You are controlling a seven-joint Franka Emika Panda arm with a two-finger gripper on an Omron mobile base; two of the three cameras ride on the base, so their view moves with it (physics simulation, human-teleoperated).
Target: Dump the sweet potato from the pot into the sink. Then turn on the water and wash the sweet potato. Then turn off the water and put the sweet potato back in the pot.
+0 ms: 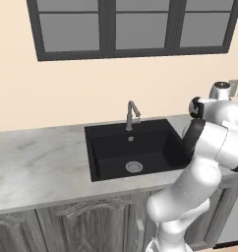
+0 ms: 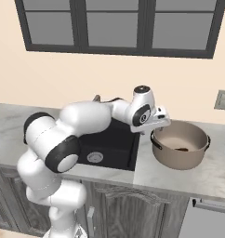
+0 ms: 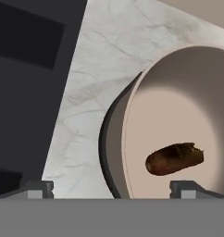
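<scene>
Tool (image 3: 112, 189) hangs over the near-left rim of the pot (image 2: 180, 158), jaws spread wide and holding nothing; in the hand view one tip sits over the marble counter (image 3: 86, 92) outside the rim, the other over the pot's interior, so the jaws straddle the wall. That placement reads as a setup for pinching the rim, likely so the pot can be tipped toward the sink (image 1: 135, 147), which lies just left of it. Sweet potato (image 3: 174, 159) lies on the pot floor, loose, a bit off centre toward the tool side; in the right base view it is a small dark sliver inside the pot. Pot stands upright on the counter right beside the sink edge, short haul for a dump. Sink basin holds just the silver drain (image 1: 133, 167); faucet (image 1: 132, 114) stands behind it, no stream visible, so water looks off. Judgement: the dump step is not done yet, grasp not yet made. Whether the tips touch the rim cannot be told. Risk: thin rim grip could slip when the pot tilts.
</scene>
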